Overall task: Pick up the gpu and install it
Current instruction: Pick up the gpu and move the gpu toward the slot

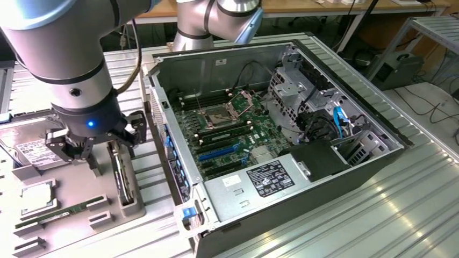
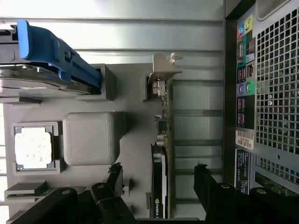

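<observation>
The gpu [image 1: 123, 180] stands on its edge in a slot of the grey parts tray [image 1: 75, 185], at the exterior view's left, beside the open computer case [image 1: 337, 177]. In the wrist view the gpu [image 2: 164, 140] is a thin green board with a black cooler and a silver end bracket [image 2: 162, 70]. My gripper [image 1: 107, 156] hangs just above it. The gripper [image 2: 159, 179] is open, with one black finger on each side of the card and a gap between each finger and the card. Nothing is held.
The tray also holds a hard drive [image 1: 29, 148] with a blue bracket [image 2: 51, 51], a processor [image 2: 32, 147], a grey block [image 2: 91, 137] and a memory stick [image 1: 64, 212]. Inside the case the motherboard [image 1: 237, 129] has blue card slots [image 1: 215, 153]. The case's rear panel [image 2: 275, 93] is close by.
</observation>
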You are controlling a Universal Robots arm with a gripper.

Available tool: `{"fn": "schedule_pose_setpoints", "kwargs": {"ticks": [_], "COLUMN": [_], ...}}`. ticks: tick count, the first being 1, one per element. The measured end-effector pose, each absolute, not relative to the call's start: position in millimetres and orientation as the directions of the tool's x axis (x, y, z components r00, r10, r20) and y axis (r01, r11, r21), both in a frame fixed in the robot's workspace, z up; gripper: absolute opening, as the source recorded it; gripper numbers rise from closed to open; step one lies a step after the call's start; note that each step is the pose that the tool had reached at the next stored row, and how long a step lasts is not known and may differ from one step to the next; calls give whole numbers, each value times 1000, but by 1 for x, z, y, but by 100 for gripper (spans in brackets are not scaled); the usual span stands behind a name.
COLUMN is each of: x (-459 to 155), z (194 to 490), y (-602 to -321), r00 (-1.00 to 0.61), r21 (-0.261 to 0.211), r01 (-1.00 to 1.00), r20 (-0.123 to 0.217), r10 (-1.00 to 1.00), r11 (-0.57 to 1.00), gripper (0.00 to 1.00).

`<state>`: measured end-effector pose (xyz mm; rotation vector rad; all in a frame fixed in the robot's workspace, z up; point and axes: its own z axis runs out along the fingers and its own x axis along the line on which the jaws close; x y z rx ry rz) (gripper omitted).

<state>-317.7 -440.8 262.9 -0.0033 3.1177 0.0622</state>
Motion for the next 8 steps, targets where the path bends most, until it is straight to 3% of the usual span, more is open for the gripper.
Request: {"fn": "schedule_pose_setpoints", "kwargs": {"ticks": [8], "x": [-318], "z": [245], "y": [-443], "r00": [-1000], "r21": [37], "r01": [-3], "r20": [-23], "r10": [-2], "r11": [999], "gripper": [73]}}
